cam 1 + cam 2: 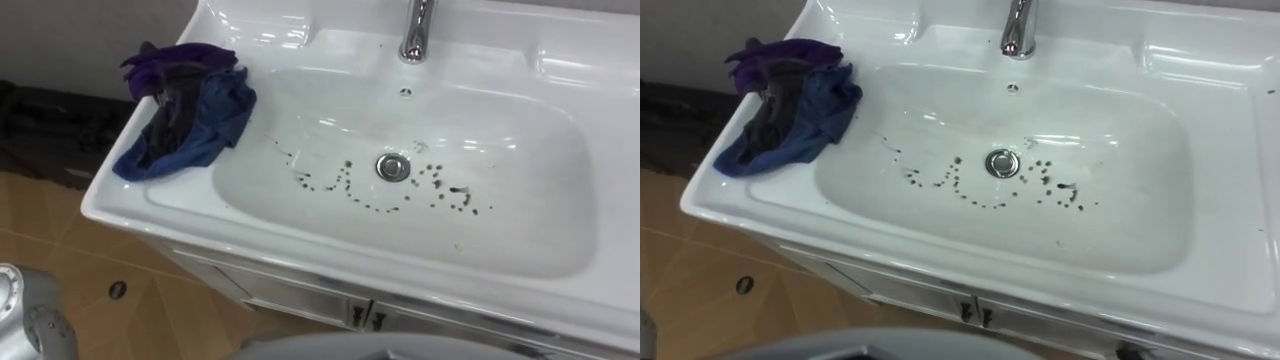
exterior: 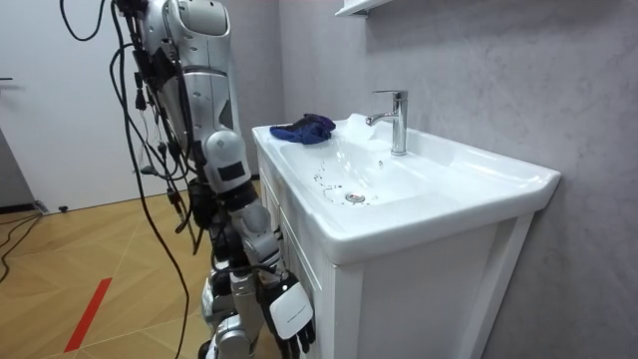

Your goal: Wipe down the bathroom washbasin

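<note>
A white basin (image 1: 300, 245) lies below me, set in a cabinet. Dark specks (image 1: 350, 190) are scattered over its bottom on both sides of the metal drain (image 1: 393, 166). A crumpled blue and purple cloth (image 1: 190, 115) rests on the basin's left rim, partly hanging into the bowl. In the room view I stand upright facing the basin (image 2: 439, 204), and the cloth (image 2: 304, 128) is at its far end. My right hand (image 2: 291, 317) hangs low beside the cabinet, fingers relaxed and pointing down, holding nothing.
A chrome tap (image 1: 417, 30) stands at the back middle of the basin. The white cabinet's doors (image 1: 365, 318) are below the front rim. Wooden floor (image 1: 60, 260) lies to the left. A shelf (image 2: 364, 8) hangs on the wall above.
</note>
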Motion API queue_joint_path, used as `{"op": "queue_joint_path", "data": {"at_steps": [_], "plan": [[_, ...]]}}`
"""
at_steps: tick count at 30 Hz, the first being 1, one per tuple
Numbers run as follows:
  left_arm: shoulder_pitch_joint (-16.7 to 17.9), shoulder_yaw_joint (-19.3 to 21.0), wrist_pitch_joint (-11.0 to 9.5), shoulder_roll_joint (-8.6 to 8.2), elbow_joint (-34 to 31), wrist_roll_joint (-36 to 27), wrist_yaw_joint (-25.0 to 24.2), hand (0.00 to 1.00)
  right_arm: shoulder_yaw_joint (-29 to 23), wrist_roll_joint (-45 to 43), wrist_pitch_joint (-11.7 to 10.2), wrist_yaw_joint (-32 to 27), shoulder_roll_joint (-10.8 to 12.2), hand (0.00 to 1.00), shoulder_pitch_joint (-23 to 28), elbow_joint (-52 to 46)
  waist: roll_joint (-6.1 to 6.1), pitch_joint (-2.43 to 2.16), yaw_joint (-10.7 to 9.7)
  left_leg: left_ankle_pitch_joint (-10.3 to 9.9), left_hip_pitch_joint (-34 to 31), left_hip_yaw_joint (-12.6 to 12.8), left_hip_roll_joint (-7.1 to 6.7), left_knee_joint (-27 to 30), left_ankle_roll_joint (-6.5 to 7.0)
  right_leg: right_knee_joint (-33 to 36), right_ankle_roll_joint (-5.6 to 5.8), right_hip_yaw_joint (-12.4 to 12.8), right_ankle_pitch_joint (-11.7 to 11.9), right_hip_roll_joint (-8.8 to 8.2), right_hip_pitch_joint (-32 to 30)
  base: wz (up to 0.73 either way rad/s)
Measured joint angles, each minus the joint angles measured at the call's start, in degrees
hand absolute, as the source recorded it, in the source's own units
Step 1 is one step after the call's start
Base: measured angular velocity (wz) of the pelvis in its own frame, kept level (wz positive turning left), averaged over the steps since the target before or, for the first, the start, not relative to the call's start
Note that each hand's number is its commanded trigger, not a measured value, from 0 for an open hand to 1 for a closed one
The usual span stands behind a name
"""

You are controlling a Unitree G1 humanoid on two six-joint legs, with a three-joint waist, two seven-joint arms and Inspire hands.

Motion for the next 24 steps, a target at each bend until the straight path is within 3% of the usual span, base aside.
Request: {"op": "queue_joint_path", "data": {"at_steps": [8, 11, 14, 20, 24], "plan": [[-0.05, 0.22, -0.78, 0.36, -6.74, 1.61, -0.13, 0.0, 0.11, -0.88, -0.8, 1.06, -0.15, 0.0, 0.09, 0.2, -0.16, 0.21, -1.4, 0.0, 0.02, -0.09, -0.05, 0.03, 0.0, 0.0, 0.04, 0.23, -0.04, 0.03, -0.03, -0.01], [-0.62, 0.14, -0.79, 0.47, -8.43, 5.38, -0.46, 0.0, 0.11, -0.89, -0.8, 1.45, -0.15, 0.0, -0.06, 0.18, -0.29, 0.28, -1.96, 0.0, 0.1, -0.07, -0.04, 0.02, 0.0, 0.26, 0.04, 0.25, -0.03, 0.03, 0.06, 0.0], [-0.87, -0.41, -0.8, 0.47, -10.28, 9.23, -0.97, 0.0, 0.09, -0.86, -0.78, 1.69, -0.14, 0.0, -0.19, 0.08, -0.46, 0.62, -3.1, 0.0, 0.1, -0.04, -0.04, -0.01, 0.0, 0.17, 0.05, 0.27, -0.03, 0.04, 0.14, 0.0], [-1.47, -3.62, -0.8, 0.31, -10.68, 15.95, -3.42, 0.0, 0.09, -0.77, -1.01, 2.27, -0.04, 0.0, -0.96, 0.31, -0.61, 0.96, -4.48, 0.0, 0.7, 0.8, 0.05, -0.3, 0.0, 0.2, 0.05, 0.92, -0.03, 0.12, 0.3, -0.05], [-1.47, -7.19, -0.76, 0.05, -10.55, 20.21, -7.1, 0.0, 0.09, -0.97, -1.51, 2.89, 0.04, 0.0, -1.26, 1.32, -1.13, 0.8, -5.3, 0.0, 0.87, 0.76, 0.01, -0.32, 0.0, 0.23, 0.05, 1.39, -0.03, 0.13, 0.27, -0.05]]}}
